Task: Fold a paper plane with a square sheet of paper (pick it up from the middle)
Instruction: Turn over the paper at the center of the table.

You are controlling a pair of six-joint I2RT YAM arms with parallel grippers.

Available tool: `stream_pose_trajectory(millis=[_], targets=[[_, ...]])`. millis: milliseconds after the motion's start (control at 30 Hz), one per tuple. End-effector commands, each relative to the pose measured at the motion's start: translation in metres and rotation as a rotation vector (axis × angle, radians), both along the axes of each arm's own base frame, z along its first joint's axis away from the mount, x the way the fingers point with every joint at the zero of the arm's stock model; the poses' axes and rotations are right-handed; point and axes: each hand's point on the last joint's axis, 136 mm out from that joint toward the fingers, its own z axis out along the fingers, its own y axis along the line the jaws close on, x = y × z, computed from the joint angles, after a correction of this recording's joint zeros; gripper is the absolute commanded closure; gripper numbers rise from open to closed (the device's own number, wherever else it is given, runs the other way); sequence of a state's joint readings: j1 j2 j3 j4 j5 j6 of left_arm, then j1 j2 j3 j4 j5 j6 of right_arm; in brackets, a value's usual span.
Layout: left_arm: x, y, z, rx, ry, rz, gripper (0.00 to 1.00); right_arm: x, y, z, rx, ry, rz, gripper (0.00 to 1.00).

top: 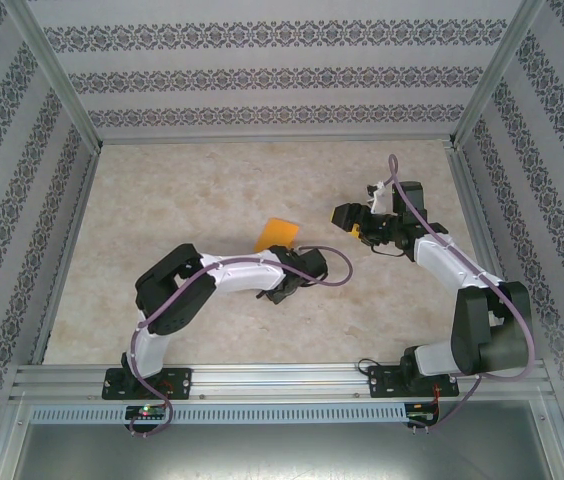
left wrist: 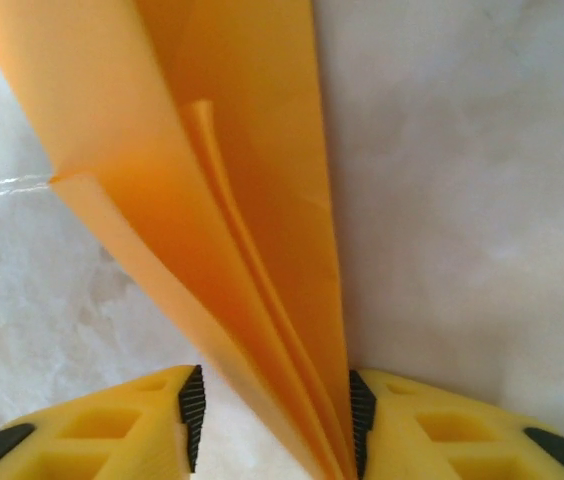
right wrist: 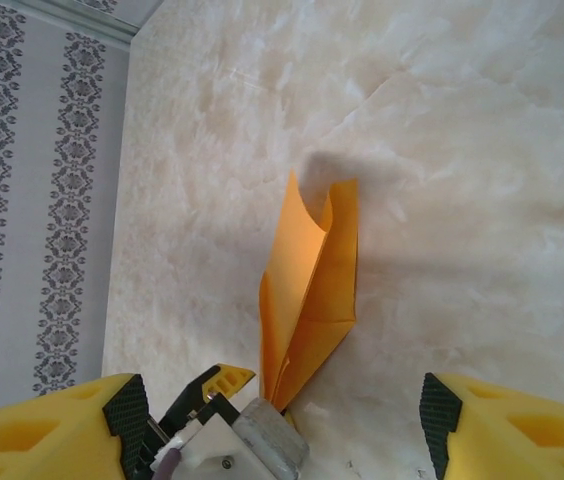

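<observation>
Marbled beige table (top: 212, 190), patterned wallpaper walls (top: 262, 75) around it. Left arm (top: 232, 272) bent low toward table centre; right arm (top: 442, 262) raised at right. Orange paper (top: 276, 235) mid-table just beyond left arm, folded lengthwise into narrow creased shape, layers splayed, standing partly up off table. Left tool (left wrist: 277, 405): narrow gap, paper between pads, touching right pad, clear of left pad. Right tool (right wrist: 280, 410): wide apart, holding nothing, above table facing paper.
</observation>
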State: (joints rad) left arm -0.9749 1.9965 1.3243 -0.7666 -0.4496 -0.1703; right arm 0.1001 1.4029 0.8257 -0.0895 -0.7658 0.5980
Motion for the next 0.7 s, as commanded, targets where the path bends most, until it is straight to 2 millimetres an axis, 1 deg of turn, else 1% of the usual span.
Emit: stream_pose_trajectory(millis=[0, 33, 67, 167, 267, 333, 467, 567, 633, 667], targets=[[-0.014, -0.026, 0.017, -0.178, 0.056, -0.039, 0.46, 0.003, 0.004, 0.006, 0.029, -0.023, 0.017, 0.28], [-0.017, -0.032, 0.023, -0.222, 0.07, -0.045, 0.44, 0.003, 0.006, 0.006, 0.037, -0.016, 0.021, 0.29], [-0.02, -0.037, 0.03, -0.269, 0.08, -0.049, 0.4, 0.003, 0.008, 0.006, 0.043, -0.014, 0.028, 0.3], [-0.029, -0.051, 0.054, -0.414, 0.132, -0.059, 0.36, 0.001, 0.016, 0.004, 0.042, -0.006, 0.043, 0.33], [-0.033, -0.056, 0.08, -0.523, 0.158, -0.061, 0.34, -0.002, 0.025, 0.001, 0.041, 0.007, 0.054, 0.38], [-0.029, -0.048, 0.092, -0.556, 0.157, -0.026, 0.34, -0.006, 0.035, -0.001, 0.038, 0.012, 0.076, 0.41], [-0.017, -0.027, 0.11, -0.69, 0.17, 0.056, 0.33, -0.017, 0.06, -0.006, 0.029, 0.023, 0.121, 0.48], [-0.006, -0.005, 0.122, -0.77, 0.147, 0.124, 0.33, -0.024, 0.076, -0.01, 0.004, 0.031, 0.141, 0.55], [0.003, 0.013, 0.125, -0.83, 0.133, 0.196, 0.33, -0.028, 0.09, -0.012, -0.005, 0.031, 0.153, 0.6], [0.009, 0.022, 0.124, -0.864, 0.128, 0.236, 0.3, -0.03, 0.098, -0.014, -0.015, 0.032, 0.161, 0.63]])
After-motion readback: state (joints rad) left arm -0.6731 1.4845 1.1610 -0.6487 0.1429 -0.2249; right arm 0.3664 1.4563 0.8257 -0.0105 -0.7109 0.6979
